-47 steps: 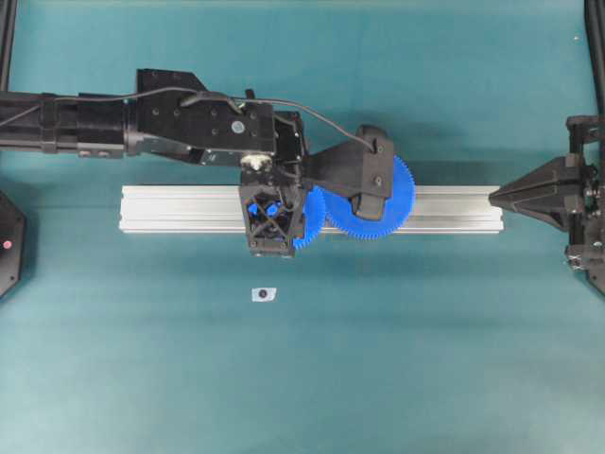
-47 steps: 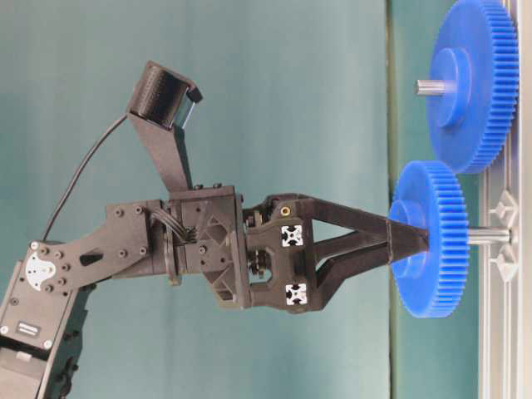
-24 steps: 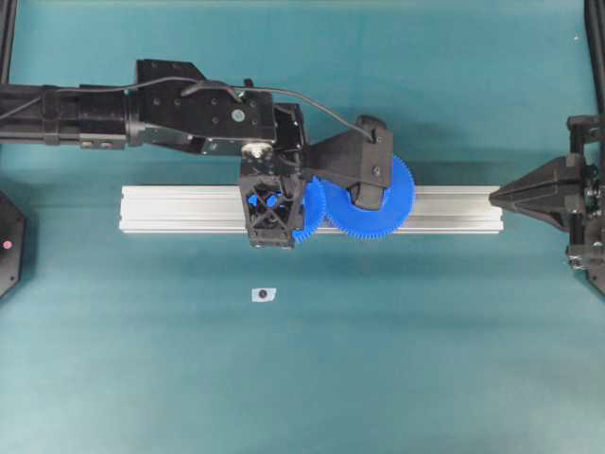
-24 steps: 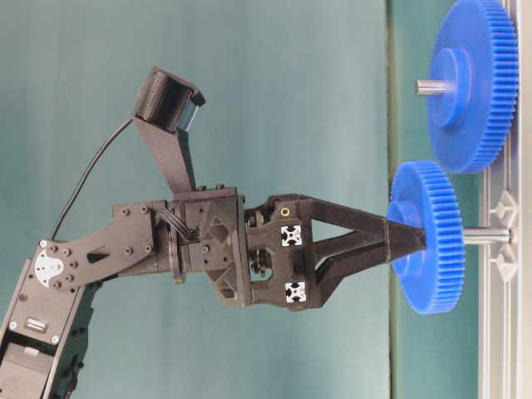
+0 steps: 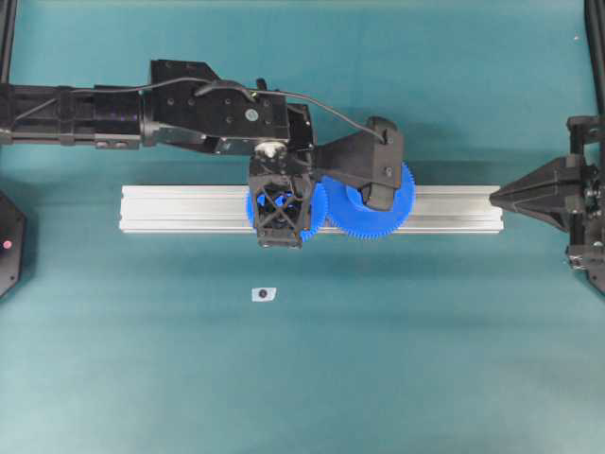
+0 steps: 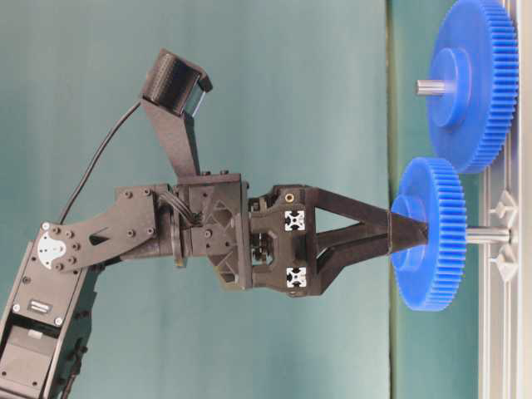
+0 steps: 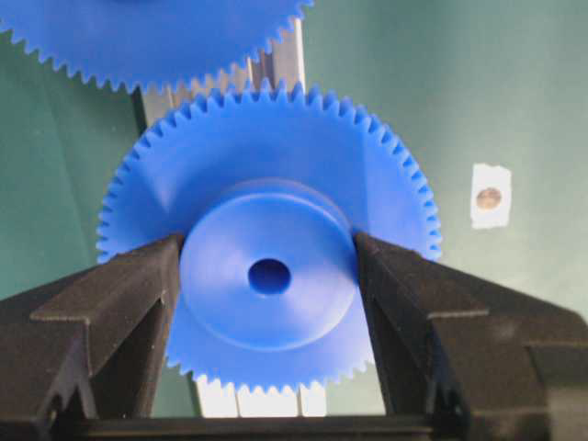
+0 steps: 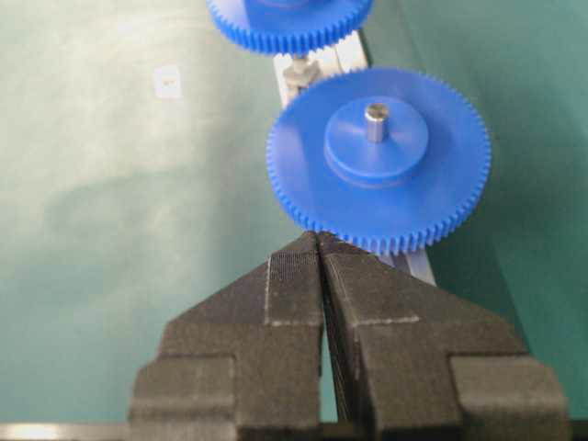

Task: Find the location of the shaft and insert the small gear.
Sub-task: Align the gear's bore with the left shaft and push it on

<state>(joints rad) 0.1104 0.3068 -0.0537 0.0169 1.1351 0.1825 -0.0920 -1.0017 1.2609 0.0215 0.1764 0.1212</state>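
Overhead view: a long silver beam (image 5: pixel 189 209) lies across the teal surface (image 5: pixel 397 359), and everything else sits relative to it. The left gripper (image 5: pixel 281 210) hangs over the middle of the beam, pointing down, with the small gear (image 5: pixel 317 202) caught between its fingers. Just to the right along the beam stands the big gear (image 5: pixel 402 199), partly hidden under the wrist camera mount.

In the table-level view the left gripper (image 6: pixel 409 237) is clenched on the small gear's (image 6: pixel 436 234) raised hub. The gear is held over the shaft (image 6: pixel 486 236), which sticks out from the beam (image 6: pixel 499 316); a bare length of pin shows between the gear and the beam. The big gear (image 6: pixel 478 83) sits on its own pin nearby, and the two rims overlap in this view.

The left wrist view shows the fingers (image 7: pixel 124 308) pressing both sides of the hub, the dark centre hole of the small gear (image 7: pixel 266 230) facing the camera.

The right gripper (image 5: pixel 501 197) waits just off the right end of the beam; in its own view its fingers (image 8: pixel 285 303) are pressed together, holding nothing.

Below the beam, well apart from it, lies a small white tag (image 5: pixel 264 294).
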